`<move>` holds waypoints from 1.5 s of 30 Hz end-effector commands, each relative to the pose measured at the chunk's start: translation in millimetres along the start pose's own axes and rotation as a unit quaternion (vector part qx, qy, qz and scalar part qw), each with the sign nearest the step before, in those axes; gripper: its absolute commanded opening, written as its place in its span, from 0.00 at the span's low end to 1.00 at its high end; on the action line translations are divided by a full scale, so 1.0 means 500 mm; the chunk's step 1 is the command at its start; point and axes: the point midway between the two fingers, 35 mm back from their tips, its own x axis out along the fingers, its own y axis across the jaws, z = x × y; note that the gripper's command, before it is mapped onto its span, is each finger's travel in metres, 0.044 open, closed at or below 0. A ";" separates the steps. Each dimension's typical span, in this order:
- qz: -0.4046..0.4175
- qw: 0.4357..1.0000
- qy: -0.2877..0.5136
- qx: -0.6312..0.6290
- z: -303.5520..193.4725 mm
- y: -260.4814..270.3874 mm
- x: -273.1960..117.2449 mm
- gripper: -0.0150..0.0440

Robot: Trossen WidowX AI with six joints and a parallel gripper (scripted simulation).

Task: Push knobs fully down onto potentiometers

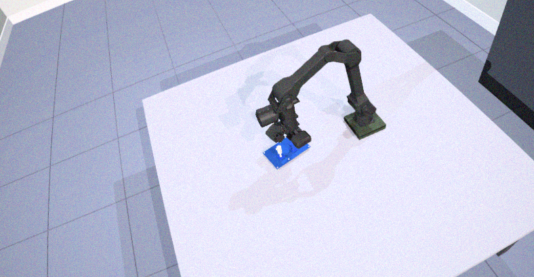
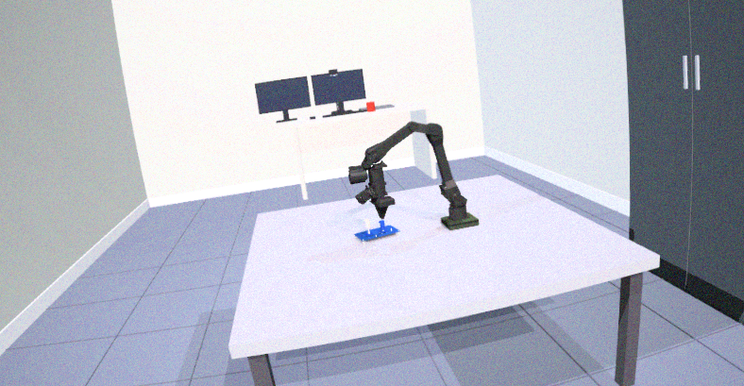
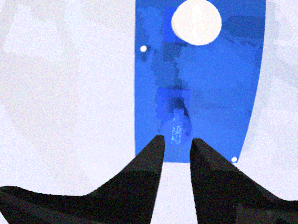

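The blue circuit board (image 1: 274,161) (image 2: 360,235) (image 3: 220,100) lies level on the table. A white knob (image 1: 278,150) (image 2: 367,226) (image 3: 196,22) stands upright on it, beside the edge of its blue potentiometer (image 3: 168,31) in the wrist view. A blue knob (image 2: 381,224) (image 3: 176,128) stands at the other potentiometer (image 3: 165,95). My gripper (image 2: 382,218) (image 3: 177,144) is open by a small gap, pointing down just above the blue knob, with its tips on either side of the knob's near end in the wrist view. Nothing is held. The gaps under the knobs cannot be made out.
The white table (image 1: 354,207) (image 2: 442,278) carries the board and the arm's dark green base (image 1: 364,127) (image 2: 460,222). The white knob stands close to the gripper on the board. Small white studs (image 3: 143,49) mark the board's edges. A desk with two monitors stands far behind.
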 end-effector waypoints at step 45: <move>0.008 0.817 -0.039 0.575 0.076 -0.008 -0.063 0.25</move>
